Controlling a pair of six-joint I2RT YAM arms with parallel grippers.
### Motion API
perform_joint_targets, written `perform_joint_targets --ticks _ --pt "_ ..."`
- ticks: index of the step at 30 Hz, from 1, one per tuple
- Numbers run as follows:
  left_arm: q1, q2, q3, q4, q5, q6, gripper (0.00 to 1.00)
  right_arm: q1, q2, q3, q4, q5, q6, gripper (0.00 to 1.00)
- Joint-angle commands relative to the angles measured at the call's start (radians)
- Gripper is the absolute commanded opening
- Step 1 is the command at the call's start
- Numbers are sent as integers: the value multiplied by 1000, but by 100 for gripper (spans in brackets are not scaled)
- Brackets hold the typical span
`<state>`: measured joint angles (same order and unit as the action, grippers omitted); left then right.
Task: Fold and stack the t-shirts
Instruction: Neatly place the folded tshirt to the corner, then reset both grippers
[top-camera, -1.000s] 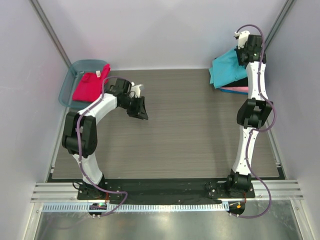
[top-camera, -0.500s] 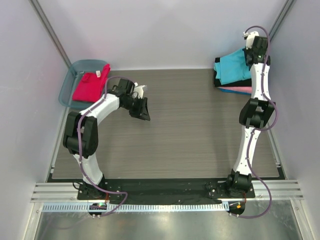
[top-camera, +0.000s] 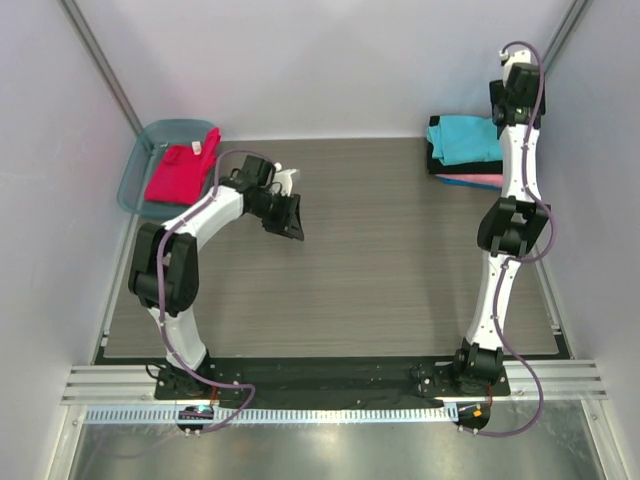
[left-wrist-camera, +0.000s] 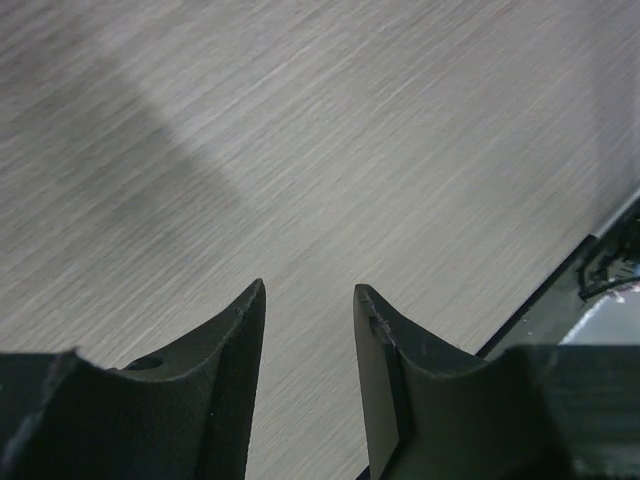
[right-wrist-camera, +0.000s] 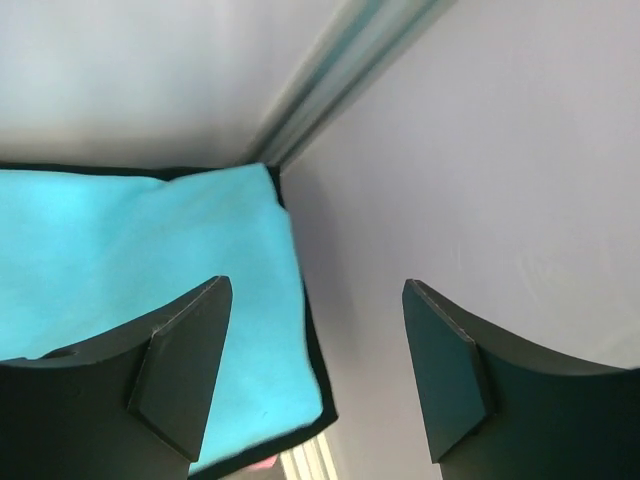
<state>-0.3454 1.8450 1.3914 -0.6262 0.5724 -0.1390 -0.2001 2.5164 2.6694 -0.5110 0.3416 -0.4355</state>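
One tub (top-camera: 135, 172) holding red-magenta shirt (top-camera: 178, 177), its tag (top-camera: 197, 146) unreadable; turquoise shirt (top-camera: 465, 138) topping black shirt (top-camera: 432, 158), pink shirt (top-camera: 472, 181) far-right; right gripper (right-wrist-camera: 315, 290) hovering above, gaping wide, empty; left gripper (left-wrist-camera: 308, 292) hanging half-open, empty.

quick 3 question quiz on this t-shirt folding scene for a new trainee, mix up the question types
1. True or false: the right tool is shut on the turquoise t-shirt.
2. Where is the red-magenta t-shirt? A) in the blue-grey tub B) on the turquoise t-shirt C) in the left tool
3. Fill in: the left tool hangs open over the bare ___.

Key
1. False: it stands open above that shirt and holds nothing.
2. A
3. table
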Motion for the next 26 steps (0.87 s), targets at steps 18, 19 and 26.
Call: perform_joint_targets --ticks 18,19,26 --pt "42 145 597 -188 -330 87 94 367 -518 -839 151 -485 638 100" --pt "40 148 598 -188 -351 90 97 375 -518 -841 149 -442 644 100" --pt "16 191 644 -231 -465 248 100 386 -498 -856 114 -424 644 100"
